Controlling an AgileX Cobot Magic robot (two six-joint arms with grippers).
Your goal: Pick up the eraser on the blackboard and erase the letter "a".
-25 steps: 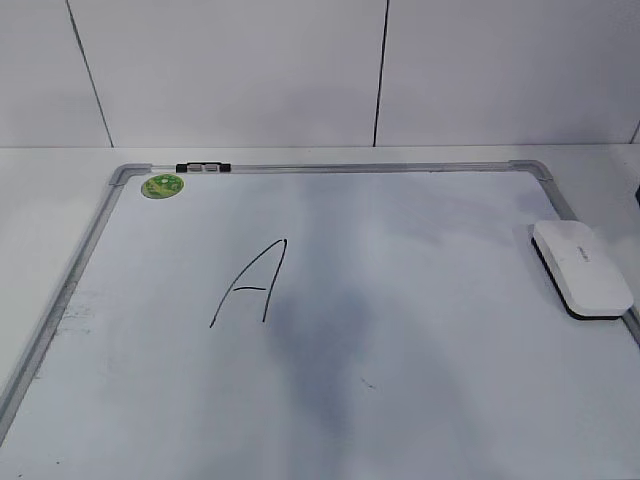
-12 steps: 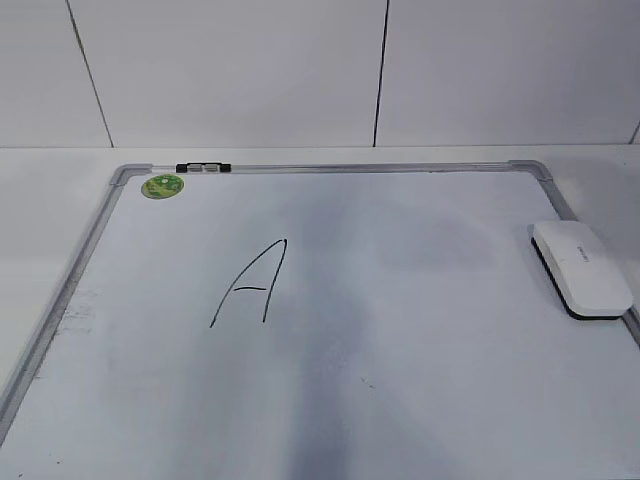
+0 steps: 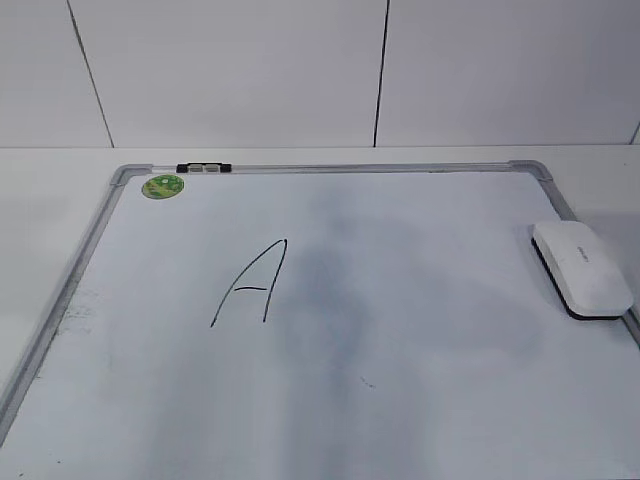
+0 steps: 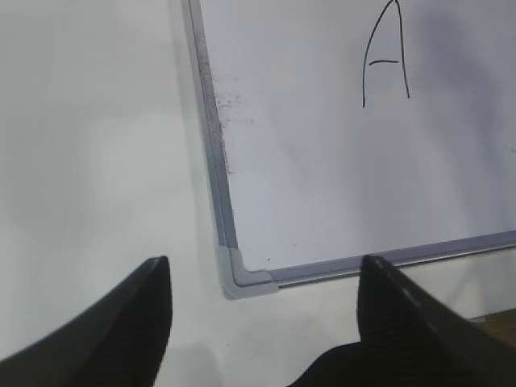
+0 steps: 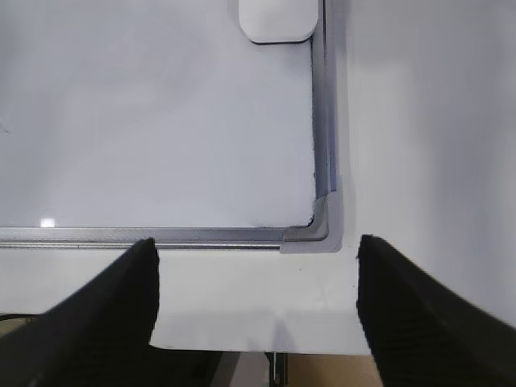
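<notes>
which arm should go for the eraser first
Right. The eraser lies at the whiteboard's right edge, and the open right gripper already sees its end just ahead. The open left gripper sits over the opposite near corner, by the letter.

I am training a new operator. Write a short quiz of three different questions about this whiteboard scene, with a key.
1. True or false: the eraser lies by the board's right edge.
2. Which letter is written on the board: (a) small "a", (b) capital "A", (c) "B"?
3. Fill in: the left hand and the right hand are both ____.

Key: 1. true; 2. b; 3. open.
</notes>
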